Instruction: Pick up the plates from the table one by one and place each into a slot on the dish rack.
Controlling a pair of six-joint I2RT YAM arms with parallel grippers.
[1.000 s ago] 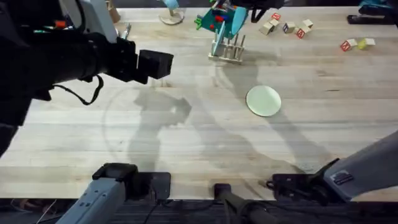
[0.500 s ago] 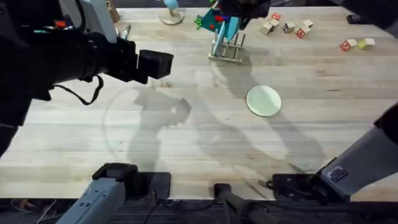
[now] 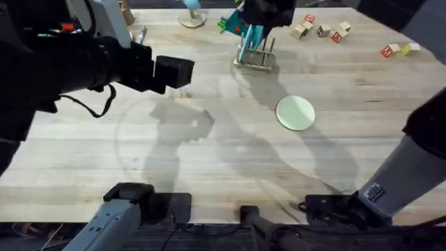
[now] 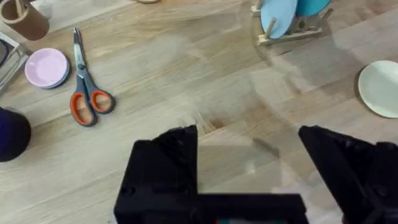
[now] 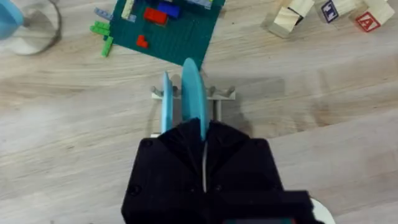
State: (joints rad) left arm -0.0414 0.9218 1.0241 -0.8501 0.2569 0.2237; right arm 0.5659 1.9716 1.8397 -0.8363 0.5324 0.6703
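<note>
Right pincer clamped on blue plate, upright over dish rack, apparently in slot. Cream plate flat on table near rack. Left pincer wide, holding nothing.

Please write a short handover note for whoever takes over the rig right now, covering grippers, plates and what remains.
Right gripper: shut on the blue plate, held upright over the dish rack, in or just above a slot; not released.
Left gripper: open, empty, above bare table.
Cream plate: lying flat on the table, in front of the rack.
Done: blue plate brought to the rack.
Left: seat and release the blue plate, then rack the cream plate.
</note>
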